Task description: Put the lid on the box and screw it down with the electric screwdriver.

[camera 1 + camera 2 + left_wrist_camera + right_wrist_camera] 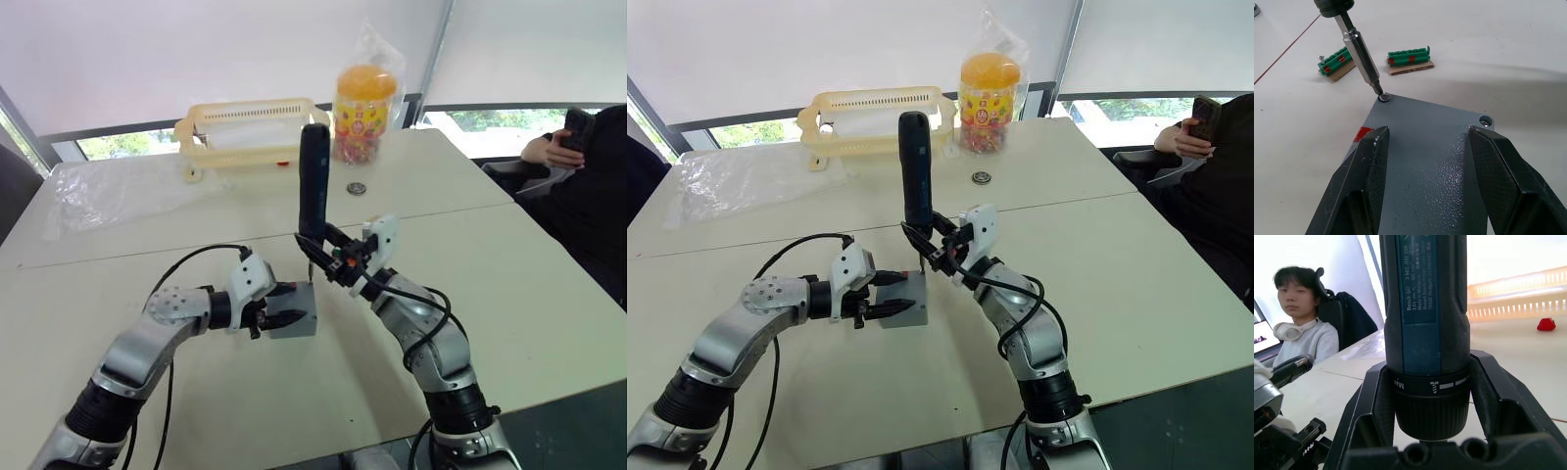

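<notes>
Closest to the head camera, both arms meet over the near table [549, 294], and the left gripper [284, 319] is clamped on the box [297, 311], one black finger [1364, 186] pressed along each flank of the grey housing. On top of the box sits the lid [1430, 147], flush with its edges; a small red mark [1362, 133] shows on the box's side just beside one finger. At about 1 o'clock from the box, the right gripper [328, 257] is closed around the electric screwdriver [313, 181], which stands nearly upright — its thin metal bit [1362, 54] comes down onto a screw [1384, 97] in one corner of the lid, tip touching the screw head. Another corner hole [1485, 120] holds a screw too. Two green terminal blocks [1409, 55] lie on the table just beyond the box. Farther off, around 12 o'clock, stand a yellow basket [250, 132] and an orange-lidded candy jar [364, 110] — a crumpled clear plastic bag [118, 186] lies at 10 o'clock. A seated person [588, 186] is at the table's 3 o'clock edge.
</notes>
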Robot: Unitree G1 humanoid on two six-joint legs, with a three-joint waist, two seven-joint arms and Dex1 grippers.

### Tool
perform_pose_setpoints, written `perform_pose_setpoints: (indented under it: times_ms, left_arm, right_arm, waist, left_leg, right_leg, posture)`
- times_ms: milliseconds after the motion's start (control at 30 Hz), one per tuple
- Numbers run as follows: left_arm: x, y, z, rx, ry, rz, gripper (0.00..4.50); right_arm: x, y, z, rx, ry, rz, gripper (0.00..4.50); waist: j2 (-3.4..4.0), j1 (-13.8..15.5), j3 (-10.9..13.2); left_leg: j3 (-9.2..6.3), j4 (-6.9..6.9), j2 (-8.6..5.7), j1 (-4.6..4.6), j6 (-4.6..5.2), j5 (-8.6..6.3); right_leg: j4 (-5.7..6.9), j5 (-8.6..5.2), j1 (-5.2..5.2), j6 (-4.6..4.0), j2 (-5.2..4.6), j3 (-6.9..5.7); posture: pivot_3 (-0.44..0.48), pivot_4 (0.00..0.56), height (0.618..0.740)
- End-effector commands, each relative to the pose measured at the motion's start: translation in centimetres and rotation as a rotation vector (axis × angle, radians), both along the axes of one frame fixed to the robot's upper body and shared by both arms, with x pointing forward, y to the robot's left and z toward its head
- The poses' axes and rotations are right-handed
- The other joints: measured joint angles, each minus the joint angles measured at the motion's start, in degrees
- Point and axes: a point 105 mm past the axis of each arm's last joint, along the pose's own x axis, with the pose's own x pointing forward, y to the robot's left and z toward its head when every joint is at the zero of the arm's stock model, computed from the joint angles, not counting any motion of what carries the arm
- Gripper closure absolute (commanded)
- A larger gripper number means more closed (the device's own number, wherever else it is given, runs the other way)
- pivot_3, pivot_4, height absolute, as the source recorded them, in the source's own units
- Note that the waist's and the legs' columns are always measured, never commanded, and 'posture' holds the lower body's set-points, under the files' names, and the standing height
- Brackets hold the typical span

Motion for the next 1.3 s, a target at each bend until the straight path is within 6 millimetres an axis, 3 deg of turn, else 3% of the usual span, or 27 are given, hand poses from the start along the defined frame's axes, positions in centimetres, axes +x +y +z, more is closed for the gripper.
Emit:
perform_pose_setpoints:
  times_ms: [33, 300, 500, 700, 1300]
  left_arm:
    - [0.2, 0.5, -0.7, 0.028, 0.015, 0.029, 1.93]
    - [0.1, 0.6, -0.7, 0.029, 0.012, 0.035, 1.93]
    - [0.1, 0.6, -0.8, 0.03, 0.014, 0.035, 1.93]
    - [0.0, 0.6, -0.9, 0.031, 0.022, 0.036, 1.93]
    - [-0.1, 0.7, -1.0, 0.033, 0.028, 0.044, 1.93]
  right_arm:
    - [-0.2, 0.5, -0.5, -0.039, -0.039, 0.007, 2.73]
    - [-0.3, 0.5, -2.4, -0.131, -0.074, -0.003, 2.73]
    - [-1.0, 0.7, -2.9, -0.056, 0.015, 0.023, 2.73]
    - [-1.9, 1.3, -4.2, -0.17, -0.05, 0.045, 2.73]
    - [-0.6, 0.3, -6.2, -0.201, -0.022, -0.028, 2.73]
  waist:
    - [0.0, 0.0, 0.0]
    - [-0.02, -0.01, -0.04]
    - [-0.06, 0.01, -0.18]
    - [-0.04, -0.05, -0.46]
    - [-0.16, -0.01, -0.55]
  left_leg:
    - [0.0, 0.0, 0.0, 0.01, 0.0, 0.0]
    - [0.0, 0.0, 0.0, 0.1, 0.0, 0.0]
    - [-0.01, 0.0, 0.0, 0.15, 0.0, 0.0]
    - [-0.01, -0.04, 0.0, 0.2, 0.0, 0.0]
    - [-0.03, -0.2, 0.02, 1.17, 0.05, -0.05]
  right_leg:
    - [0.0, 0.0, 0.02, 0.0, 0.0, 0.0]
    - [0.0, 0.0, 0.11, 0.0, 0.0, 0.0]
    - [-0.01, -0.01, 0.17, -0.01, 0.0, 0.0]
    - [-0.02, -0.04, 0.19, -0.04, 0.01, 0.0]
    - [-0.27, -0.33, 1.23, -0.3, 0.0, -0.02]
  posture:
    - [0.0, 0.15, 0.74]
    - [0.0, 0.15, 0.74]
    - [0.0, 0.15, 0.74]
    - [0.0, 0.15, 0.74]
    - [0.0, 0.15, 0.74]
